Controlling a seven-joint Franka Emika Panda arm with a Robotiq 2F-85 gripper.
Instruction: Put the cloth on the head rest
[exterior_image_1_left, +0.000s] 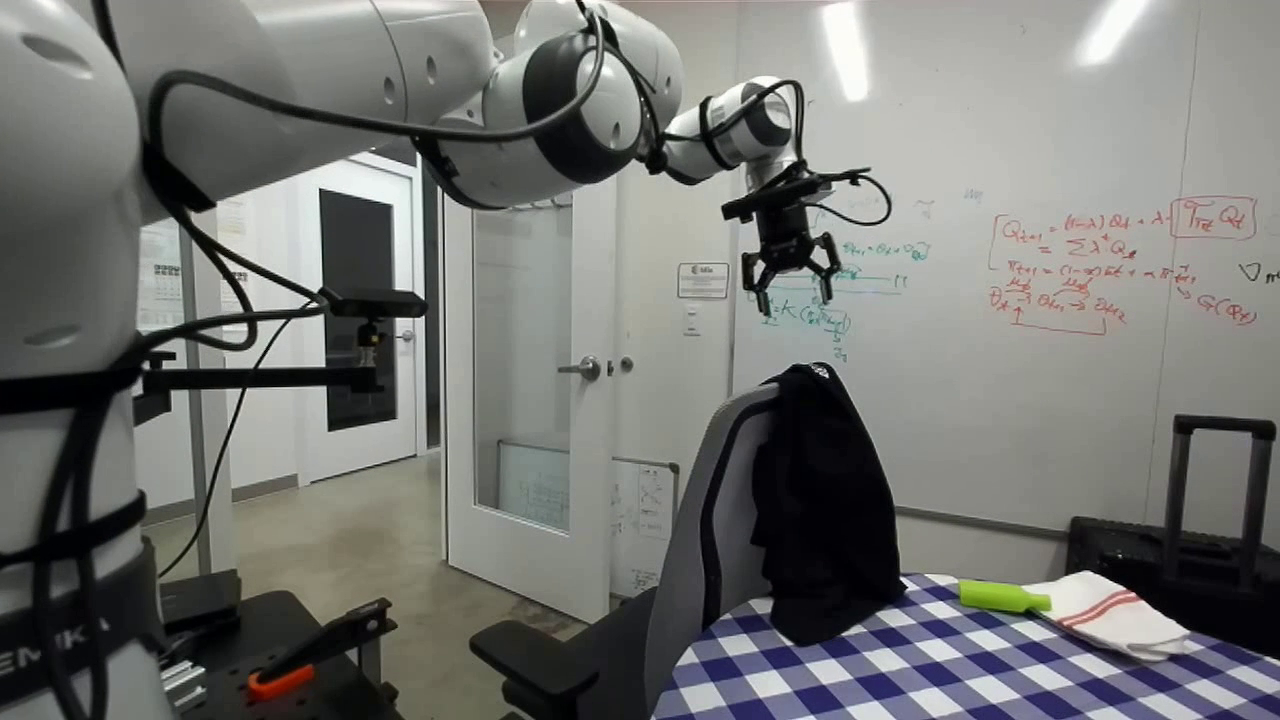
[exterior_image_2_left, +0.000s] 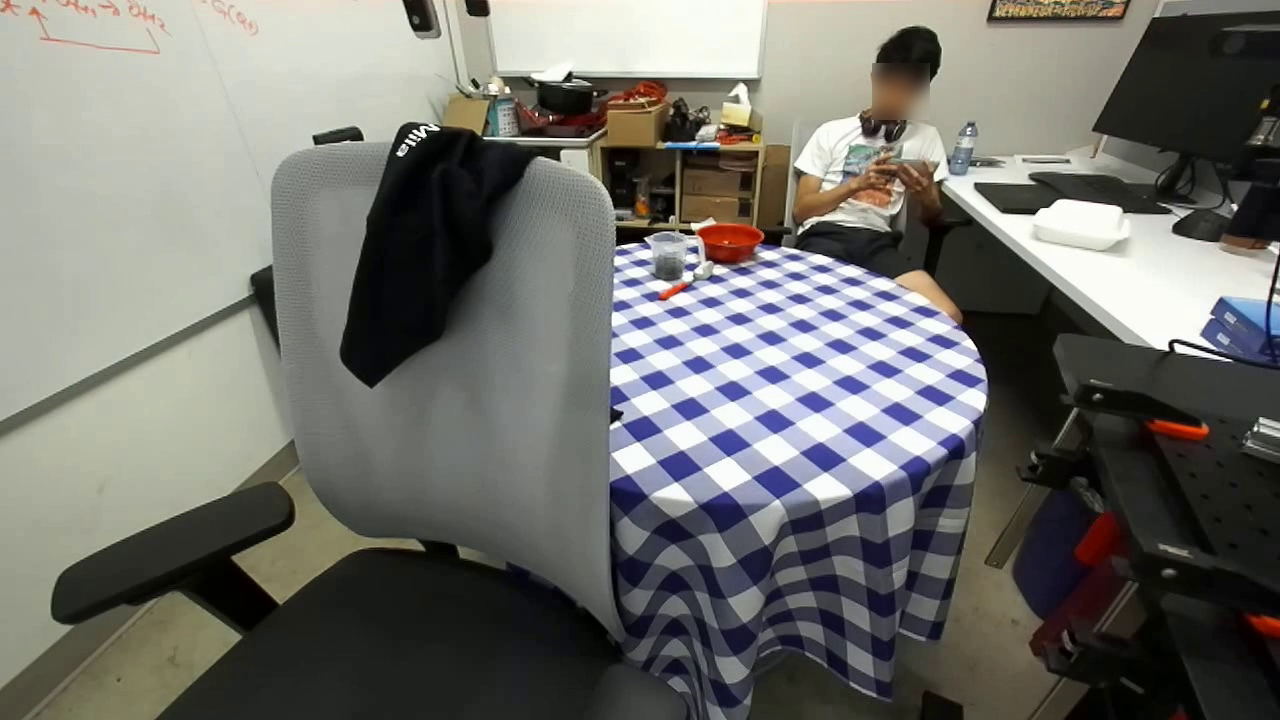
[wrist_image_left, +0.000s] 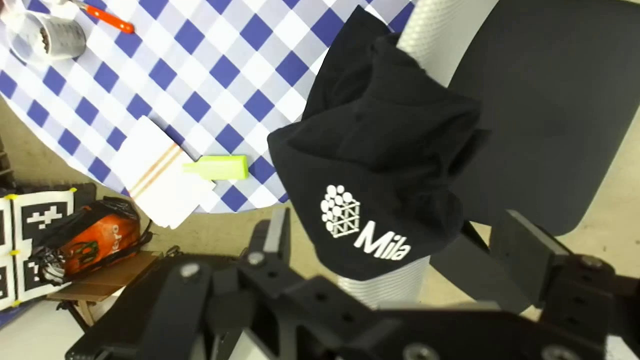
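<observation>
Holding dark contents: clear cup, near red bowl. Cloth draped over head rest; jaws spread above.

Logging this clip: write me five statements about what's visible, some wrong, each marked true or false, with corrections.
1. The gripper is open above the black cloth. True.
2. The black cloth lies on the floor. False: it hangs over the head rest.
3. White lettering on the black cloth reads Mila. True.
4. A striped white towel lies on the tablecloth. True.
5. The tablecloth is plain red. False: it is blue-and-white checkered.
</observation>
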